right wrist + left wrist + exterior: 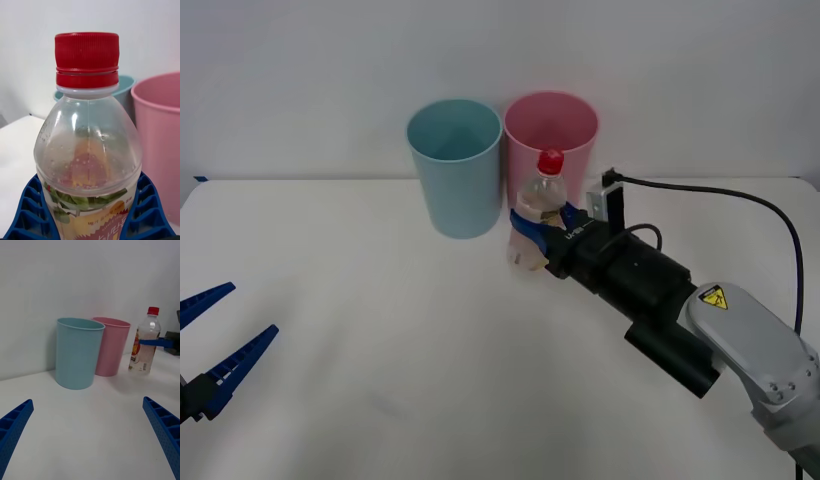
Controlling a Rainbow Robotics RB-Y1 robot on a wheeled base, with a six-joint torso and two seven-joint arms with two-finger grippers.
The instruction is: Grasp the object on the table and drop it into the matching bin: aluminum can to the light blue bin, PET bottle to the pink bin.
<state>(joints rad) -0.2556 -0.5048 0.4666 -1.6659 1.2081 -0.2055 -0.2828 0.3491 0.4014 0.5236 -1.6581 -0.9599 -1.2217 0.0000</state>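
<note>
The PET bottle [540, 203], clear with a red cap and a pale printed label, is held upright just above the white table [380, 350] just in front of the pink bin [565, 120]. My right gripper [532, 240] is shut on the bottle's body, its blue fingers [30, 210] pressing against both sides below the shoulder. In the left wrist view one blue finger [153, 342] crosses the bottle [144, 348] at mid-height. The light blue bin [455, 170] stands touching the pink bin on its left. My left gripper [252, 310] hangs open at the table's near left.
A black cable [740, 200] arcs from the right wrist over the table's right side. Both bins stand against the white back wall. Bare table stretches between the left gripper and the bins.
</note>
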